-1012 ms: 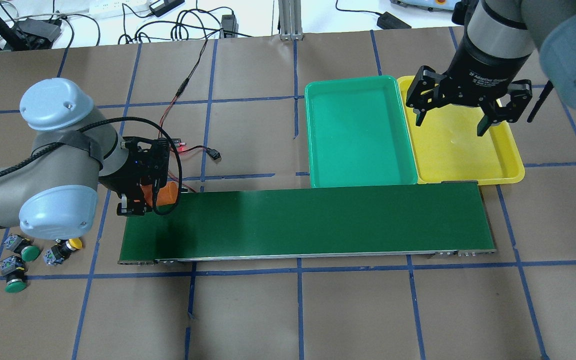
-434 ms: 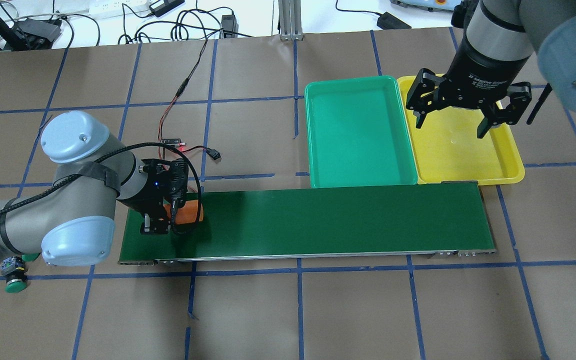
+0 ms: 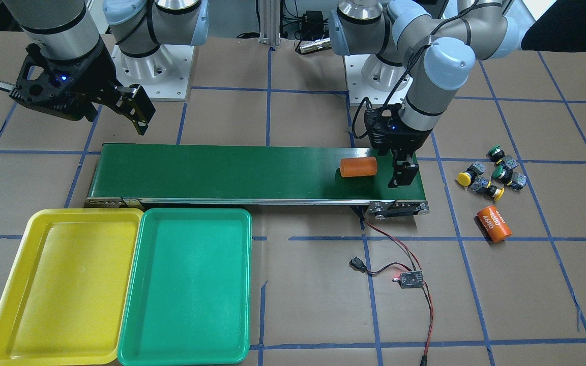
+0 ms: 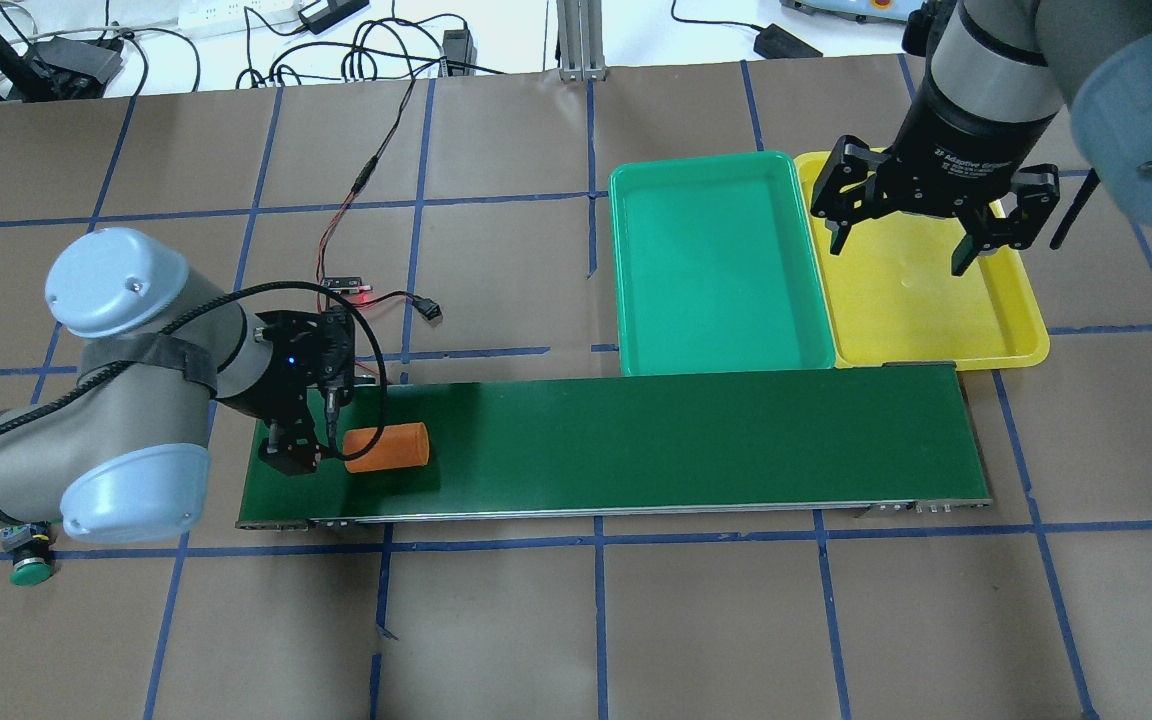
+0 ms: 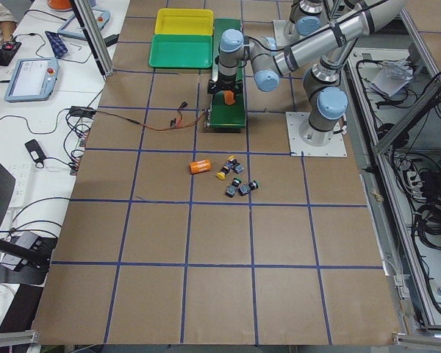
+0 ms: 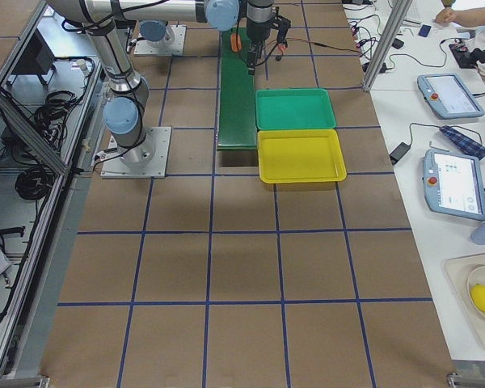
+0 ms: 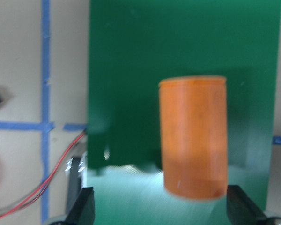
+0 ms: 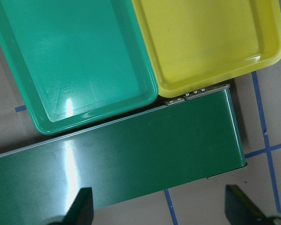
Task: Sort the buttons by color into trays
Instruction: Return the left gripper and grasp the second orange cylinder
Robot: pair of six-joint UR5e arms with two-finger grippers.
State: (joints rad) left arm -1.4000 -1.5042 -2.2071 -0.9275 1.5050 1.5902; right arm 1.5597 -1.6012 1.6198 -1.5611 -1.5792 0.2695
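- Brown paper crossed by blue tape lines covered the table [image 4: 496, 620], and a long dark-green conveyor belt [image 4: 656, 440] ran across its middle.
- Four small push-button switches lay in a tight cluster on the paper, past the belt's end on the robot's left. Two had green mushroom caps [image 3: 498, 172] and two had yellow mushroom caps [image 3: 464, 177], all on dark blocky bodies and tipped on their sides.
- At the belt's other end, a shallow yellow plastic tray [image 3: 64, 284] and a shallow green plastic tray [image 3: 186, 284] sat side by side. They were well apart from the switches, and neither held one.
- The left gripper [image 4: 311, 432] hung low over the belt's end, its fingers spread wide and holding nothing. A plain orange cylinder [image 4: 388, 447] lay on its side on the belt just beside it.
- A second orange cylinder marked 4680 [image 3: 494, 224] lay on the paper near the switches.
- The right gripper [image 4: 899, 255] hovered high above the belt's other end, fingers spread and empty.
- You would likely have found each switch light, rigid and hard-shelled. The domed cap looked smooth enough to slip, so the flat sides of the blocky body seemed the safer place to pinch.
- Because the switches lay so close together, you would probably have needed a narrow approach to avoid nudging a neighbour.
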